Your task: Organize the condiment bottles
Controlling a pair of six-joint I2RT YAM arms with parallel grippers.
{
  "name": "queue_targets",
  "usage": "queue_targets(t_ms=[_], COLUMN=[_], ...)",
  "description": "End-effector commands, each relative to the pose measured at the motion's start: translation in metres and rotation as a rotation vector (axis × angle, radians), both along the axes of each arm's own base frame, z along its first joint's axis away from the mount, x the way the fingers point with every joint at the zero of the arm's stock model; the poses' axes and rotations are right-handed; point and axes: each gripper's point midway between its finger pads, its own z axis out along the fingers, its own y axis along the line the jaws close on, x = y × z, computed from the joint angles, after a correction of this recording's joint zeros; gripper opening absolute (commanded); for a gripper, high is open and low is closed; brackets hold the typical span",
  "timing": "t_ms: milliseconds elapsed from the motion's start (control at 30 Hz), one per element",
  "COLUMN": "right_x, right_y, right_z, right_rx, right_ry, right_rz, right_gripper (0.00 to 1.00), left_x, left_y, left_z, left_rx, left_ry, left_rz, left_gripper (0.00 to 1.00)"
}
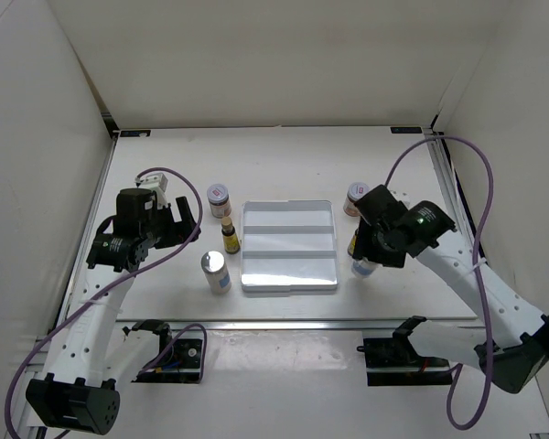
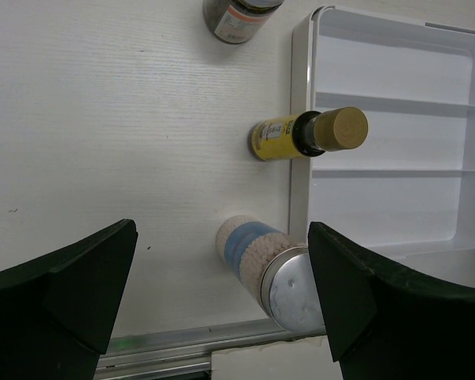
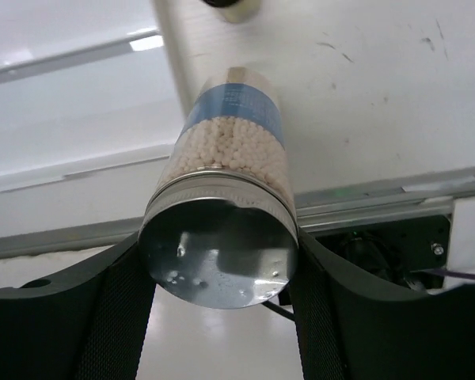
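My table [image 1: 284, 165]: tray [image 1: 288, 203] centre. Left: jar [image 1: 219, 195], yellow-labelled bottle [image 1: 230, 236], capped cylinder [image 1: 216, 272]. Right: second jar [image 1: 356, 195], second cylinder [image 3: 233, 150].

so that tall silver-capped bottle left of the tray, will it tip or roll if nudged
Probably tippy: the silver-capped bottle stands upright, tall and narrow, beside the tray. If it falls, its round body would likely roll. The white beads seen inside may shift, so it may feel slightly unsettled when lifted.
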Motion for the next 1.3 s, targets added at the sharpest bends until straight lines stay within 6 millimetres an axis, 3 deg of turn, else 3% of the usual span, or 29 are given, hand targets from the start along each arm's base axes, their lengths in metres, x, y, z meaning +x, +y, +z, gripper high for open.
queue_targets(t_ms=[0,233,400,633,867,933,1000,1033,1067,1100,1167,1267], right_x=[0.014,0.034,0.045,0.046,0.034,0.035,0.033,0.035,0.032,0.036,0.035,0.039], right_y=[0.018,0.075,0.106,0.112,0.118,0.120,0.119,0.121,0.118,0.113,0.111,0.105], right_z=[0.032,0.034,0.019,-0.016,-0.047,-0.046,-0.049,-0.046,-0.045,-0.043,-0.027,-0.003], right_rx=[0.015,0.085,0.146,0.115,0.139,0.145,0.131,0.138,0.110,0.083,0.060,0.037], right_ry=[-0.094,-0.124,-0.104,-0.037,0.038,0.031,0.032,0.024,0.026,0.007,-0.034,-0.108], right_rz=[0.055,0.213,0.289,0.304,0.288,0.289,0.295,0.296,0.309,0.298,0.306,0.310], right_gripper=[0.00,0.00,0.00,0.00,0.11,0.18,0.35,0.44,0.61,0.69,0.86,0.99], left_x=[0.000,0.001,0.002,0.003,0.003,0.003,0.003,0.001,0.000,-0.001,-0.004,-0.007], left_y=[0.000,0.002,0.001,0.003,0.000,0.000,-0.002,-0.002,-0.002,-0.002,-0.004,-0.017], left_z=[0.004,0.002,0.000,-0.003,-0.004,-0.004,-0.004,0.000,0.002,0.005,0.013,0.028], left_rx=[0.005,0.013,0.007,0.015,0.004,0.004,-0.002,-0.005,-0.014,-0.016,-0.021,-0.060], left_ry=[-0.023,-0.015,-0.004,0.004,0.015,0.015,0.016,-0.002,-0.010,-0.020,-0.053,-0.090], left_rz=[0.000,0.007,0.013,0.020,0.006,0.006,-0.001,-0.001,0.006,0.006,-0.005,-0.069], left_gripper=[1.00,1.00,1.00,1.00,1.00,1.00,1.00,1.00,1.00,1.00,1.00,1.00])
